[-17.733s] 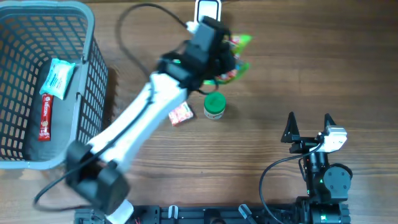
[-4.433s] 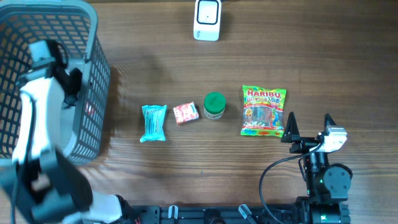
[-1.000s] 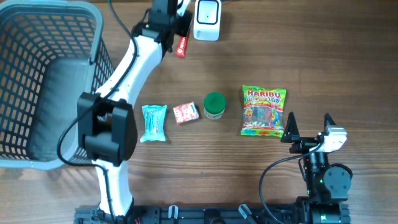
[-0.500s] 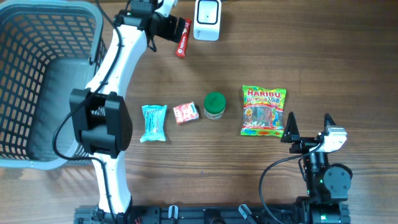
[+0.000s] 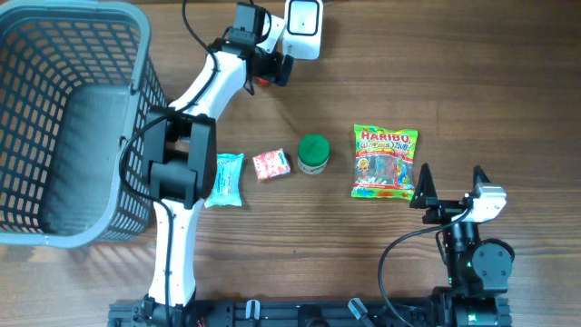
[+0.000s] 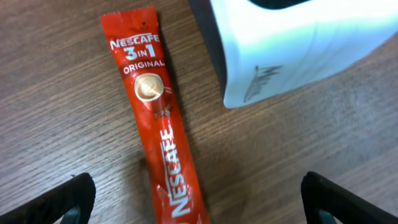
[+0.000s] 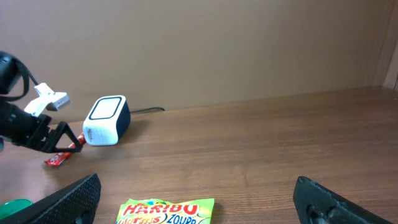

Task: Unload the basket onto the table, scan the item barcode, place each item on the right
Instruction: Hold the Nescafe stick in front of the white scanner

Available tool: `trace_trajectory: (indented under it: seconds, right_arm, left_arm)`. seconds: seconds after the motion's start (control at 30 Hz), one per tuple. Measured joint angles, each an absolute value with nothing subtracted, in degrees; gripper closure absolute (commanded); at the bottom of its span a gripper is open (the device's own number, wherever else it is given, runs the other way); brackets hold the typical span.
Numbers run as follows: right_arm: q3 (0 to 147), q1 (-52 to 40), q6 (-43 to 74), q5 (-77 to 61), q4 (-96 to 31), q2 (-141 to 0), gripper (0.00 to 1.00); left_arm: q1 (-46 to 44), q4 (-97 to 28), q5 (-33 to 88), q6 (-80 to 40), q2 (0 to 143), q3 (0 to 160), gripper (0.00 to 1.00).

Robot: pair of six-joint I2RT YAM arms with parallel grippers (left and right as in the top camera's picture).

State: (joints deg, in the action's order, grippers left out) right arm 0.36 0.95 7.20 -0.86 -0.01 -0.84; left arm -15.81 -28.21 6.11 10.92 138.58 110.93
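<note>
A red Nescafe 3-in-1 stick [image 6: 163, 149] lies flat on the wooden table, just left of the white barcode scanner [image 6: 298, 43]. My left gripper [image 6: 196, 186] hovers over it, open, with its black fingertips [image 6: 71, 196] wide on either side and not touching it. From overhead the left gripper [image 5: 272, 65] sits beside the scanner [image 5: 302, 16], and only a bit of the stick [image 5: 263, 80] shows. My right gripper [image 5: 449, 191] rests open and empty at the front right. The right wrist view shows the scanner [image 7: 106, 120], the stick [image 7: 56, 159] and the left gripper [image 7: 50, 140] far off.
A grey mesh basket [image 5: 136, 54] fills the left side. In a row mid-table lie a teal packet [image 5: 223, 179], a small pink packet [image 5: 270, 165], a green lid [image 5: 313, 154] and a Haribo bag [image 5: 385, 161], the bag just ahead of my right gripper.
The left gripper held the stick by the scanner, then opened. The stick now lies on the table under the open jaws. The right arm has not moved.
</note>
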Motion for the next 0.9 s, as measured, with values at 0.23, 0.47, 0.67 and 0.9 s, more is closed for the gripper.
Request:
trace_trajectory:
  seconds: [0.23, 0.47, 0.67, 0.9]
  right_arm:
    - [0.36, 0.95, 7.2, -0.86, -0.03, -0.84, 0.0]
    - [0.36, 0.95, 7.18, -0.86, -0.03, -0.84, 0.0]
    - [0.36, 0.95, 7.18, -0.86, -0.03, -0.84, 0.0]
    - [0.36, 0.95, 7.2, -0.86, -0.03, -0.84, 0.0]
  left_arm:
    - [-15.86, -28.45, 5.15, 8.82, 141.27, 111.94, 0.43]
    - [-14.66, -23.42, 2.96, 8.25, 140.4, 107.53, 0.96]
    - [-14.66, -25.26, 3.75, 7.99, 138.34, 105.3, 0.96]
    - [-13.47, -31.48, 4.6, 7.79, 131.2, 99.66, 0.96]
